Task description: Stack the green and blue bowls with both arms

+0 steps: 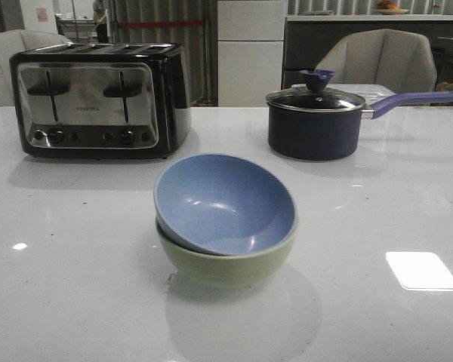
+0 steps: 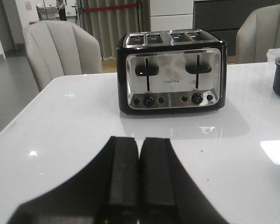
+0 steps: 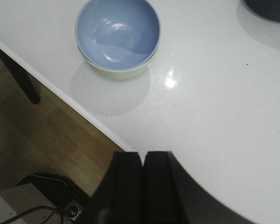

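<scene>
bowls: blue bowl (image 1: 225,202) nested in green bowl (image 1: 225,260), tilted (rim not level), on the table's (image 1: 75,286) near middle | behind: toaster (image 1: 98,98) far left, saucepan (image 1: 315,121) with glass lid far right | left gripper (image 2: 139,177): clenched, holding nothing, facing toaster | right gripper (image 3: 143,186): clenched, holding nothing, over table edge, apart from bowls
</scene>
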